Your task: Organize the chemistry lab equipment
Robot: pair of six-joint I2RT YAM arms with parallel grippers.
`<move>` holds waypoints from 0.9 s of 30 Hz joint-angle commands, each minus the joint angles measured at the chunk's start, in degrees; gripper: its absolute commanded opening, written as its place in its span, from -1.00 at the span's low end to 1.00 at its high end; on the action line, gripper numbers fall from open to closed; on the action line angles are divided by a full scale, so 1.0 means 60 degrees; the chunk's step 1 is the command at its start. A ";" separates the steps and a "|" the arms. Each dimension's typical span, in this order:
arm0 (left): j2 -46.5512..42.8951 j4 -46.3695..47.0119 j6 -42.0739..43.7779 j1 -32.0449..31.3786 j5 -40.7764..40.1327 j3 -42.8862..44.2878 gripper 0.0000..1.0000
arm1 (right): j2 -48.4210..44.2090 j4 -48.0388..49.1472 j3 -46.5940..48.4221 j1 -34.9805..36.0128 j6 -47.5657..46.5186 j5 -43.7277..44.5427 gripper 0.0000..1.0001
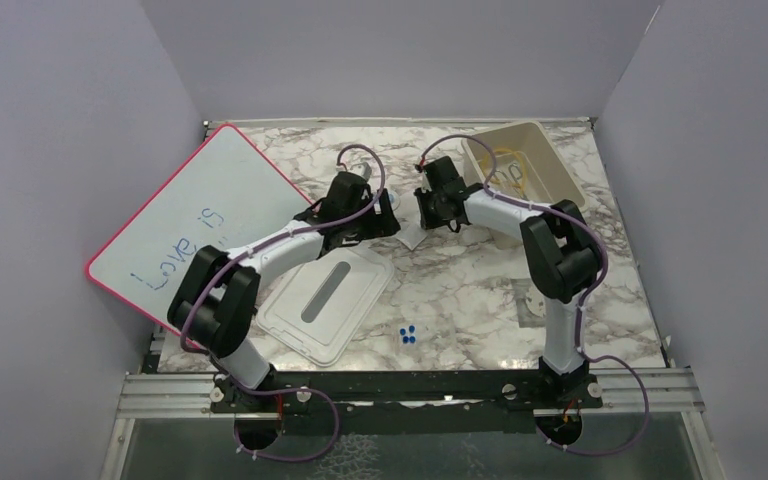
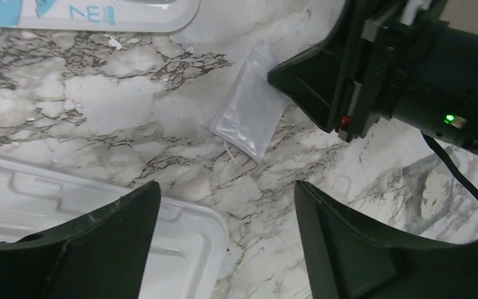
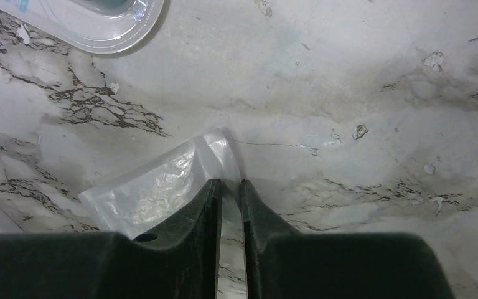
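White-shelled arms with black joints (image 1: 280,238), purple cables looped alongside (image 1: 362,152), matte black wedge fingers (image 2: 99,249), green LED (image 2: 450,118).

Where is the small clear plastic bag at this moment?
In the top view the small clear plastic bag lies on the marble table near its middle, close to the white lid; the right gripper is closed on its edge.

Marble table (image 1: 480,290), pink-edged whiteboard (image 1: 200,210) at left, clear lid (image 1: 355,300) nr front, small blue bits (image 1: 408,335), maybe caps
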 commanded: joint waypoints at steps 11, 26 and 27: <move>0.2799 0.2752 -0.2607 -0.0025 -0.0178 -0.0165 0.16 | 0.0170 0.0190 -0.0918 0.0051 0.0761 -0.0821 -0.60; 0.3184 0.5274 -0.3563 -0.0026 -0.0252 -0.1008 -0.15 | -0.0038 0.0734 -0.1470 0.0052 0.0871 -0.1431 -0.60; 0.3115 0.5353 -0.3533 -0.0026 -0.0217 -0.1047 -0.21 | -0.0038 0.0739 -0.1478 0.0051 0.0878 -0.1419 -0.60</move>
